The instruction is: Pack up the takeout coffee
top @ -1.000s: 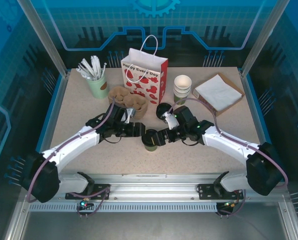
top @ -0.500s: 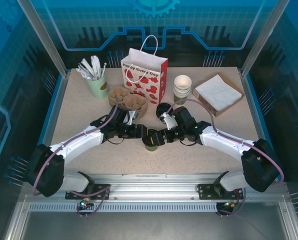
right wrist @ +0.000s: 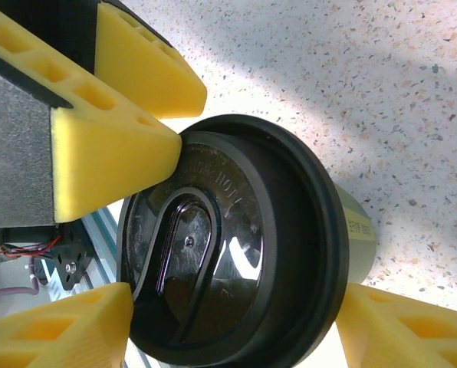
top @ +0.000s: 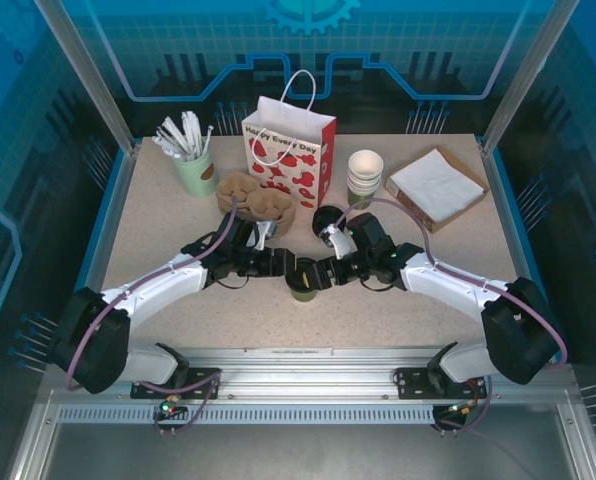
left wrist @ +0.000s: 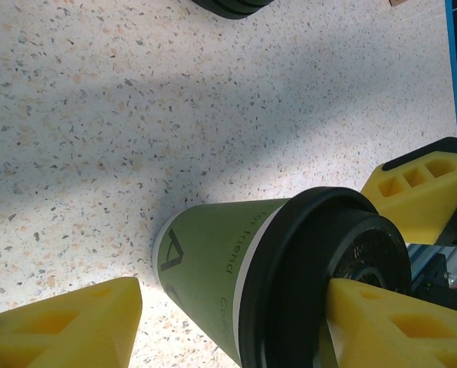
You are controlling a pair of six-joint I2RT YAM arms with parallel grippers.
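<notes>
Colours on the tabletop (top: 158, 230)
Tabletop beige w/ dark speckles; takeout coffee (top: 301, 281) olive-green, black lid; gift bag (top: 290, 150) white w/ red hearts.

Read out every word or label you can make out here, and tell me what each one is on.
"Happy Every Day": on the paper gift bag.
"friend": on the green wall of the takeout coffee; the other print there is cut off.
Raised letters on its black lid: too faint to read.
</notes>
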